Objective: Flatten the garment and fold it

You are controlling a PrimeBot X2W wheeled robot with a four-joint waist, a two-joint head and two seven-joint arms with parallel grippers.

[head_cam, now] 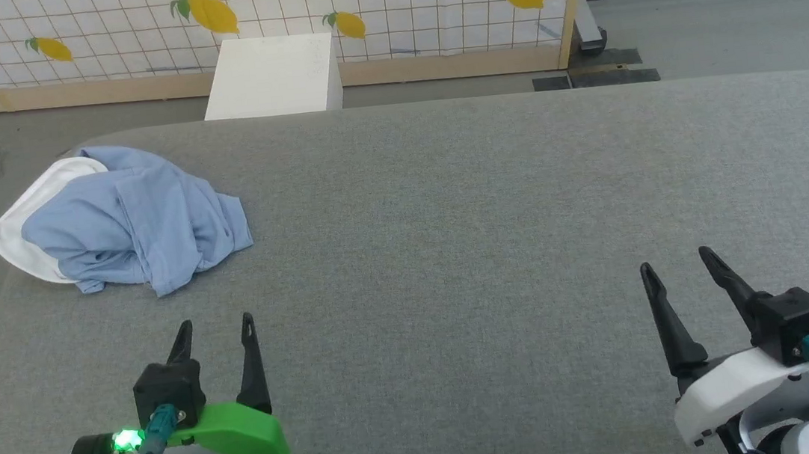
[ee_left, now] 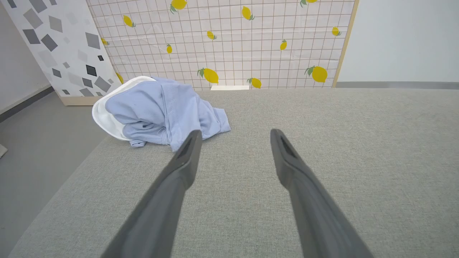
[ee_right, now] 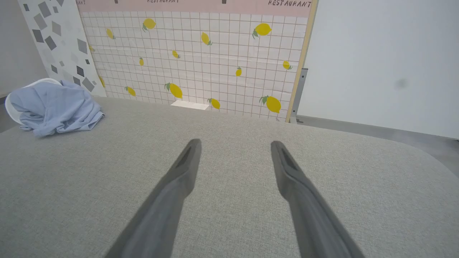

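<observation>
The crumpled light blue cloth garment (head_cam: pixel 141 224) with a white edge lies at 10 o'clock on the grey fabric-covered bench (head_cam: pixel 452 252), apart from the left gripper (head_cam: pixel 215 323) at 7 o'clock and the right gripper (head_cam: pixel 675 259) at 5 o'clock, both with fingers wide, holding nothing.

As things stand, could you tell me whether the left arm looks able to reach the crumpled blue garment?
Probably yes: the garment lies ahead of the open left end effector, with bare grey surface between them and nothing in the way.

Light blue garment (head_cam: pixel 137 225) crumpled, far-left surface edge.
</observation>
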